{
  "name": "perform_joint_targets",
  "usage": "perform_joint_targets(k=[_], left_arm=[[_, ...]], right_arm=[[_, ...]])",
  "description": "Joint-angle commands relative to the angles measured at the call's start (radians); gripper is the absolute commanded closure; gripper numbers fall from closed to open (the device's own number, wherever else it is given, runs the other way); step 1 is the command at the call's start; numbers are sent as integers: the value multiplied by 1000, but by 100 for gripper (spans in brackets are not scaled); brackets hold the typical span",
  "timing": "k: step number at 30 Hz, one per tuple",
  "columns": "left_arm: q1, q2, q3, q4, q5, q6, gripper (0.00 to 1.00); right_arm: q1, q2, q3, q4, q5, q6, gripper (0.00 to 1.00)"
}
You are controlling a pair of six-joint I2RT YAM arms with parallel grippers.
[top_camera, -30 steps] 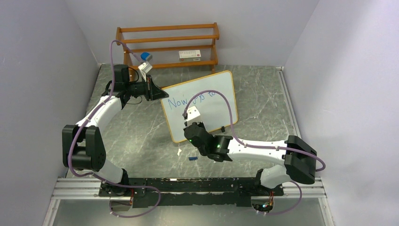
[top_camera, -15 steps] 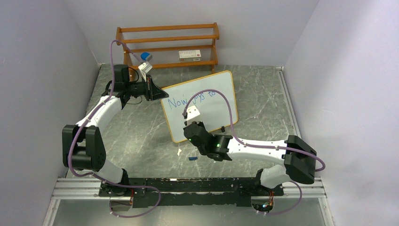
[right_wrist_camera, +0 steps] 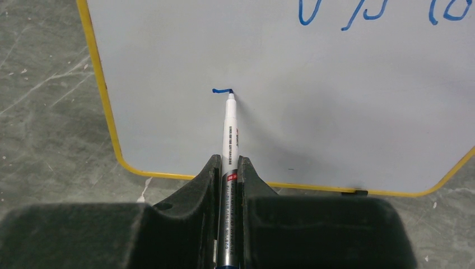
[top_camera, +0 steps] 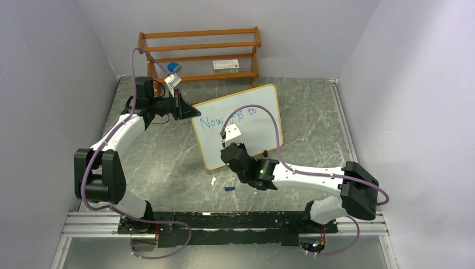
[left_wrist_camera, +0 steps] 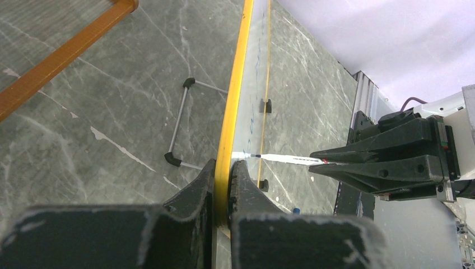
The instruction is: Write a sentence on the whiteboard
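The whiteboard [top_camera: 259, 134] stands tilted on the table, its yellow-orange frame [left_wrist_camera: 237, 84] edge-on in the left wrist view. My left gripper [top_camera: 189, 110] is shut on the frame at the board's upper left corner, one finger on each face [left_wrist_camera: 224, 167]. The sentence [top_camera: 229, 119] is blue lettering in one row near the top, seen partly [right_wrist_camera: 364, 11]. My right gripper [right_wrist_camera: 228, 161] is shut on a white marker [right_wrist_camera: 229, 126]. The marker's tip touches the board at the end of a short blue stroke [right_wrist_camera: 222, 90] below the first row. In the top view that gripper [top_camera: 228, 149] sits low on the board.
A brown wooden rack [top_camera: 200, 53] stands against the back wall with a blue eraser [top_camera: 172, 66] and a white box [top_camera: 227, 64] on it. A blue cap [top_camera: 228, 188] and a white scrap [top_camera: 213, 180] lie on the table. The wire stand [left_wrist_camera: 179, 129] props the board behind.
My right gripper has slid a little to the right along the board with the marker. The left arm and the board have not moved.
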Motion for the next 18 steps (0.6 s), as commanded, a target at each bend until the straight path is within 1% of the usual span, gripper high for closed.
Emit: perform_joint_targets(k=[1, 18], left_arm=[[-42, 57, -52, -103, -197, 139, 95], [-42, 56, -52, -102, -199, 139, 95]], right_arm=[[-18, -23, 12, -18, 48, 15, 100], [-18, -15, 26, 33, 42, -22, 100]])
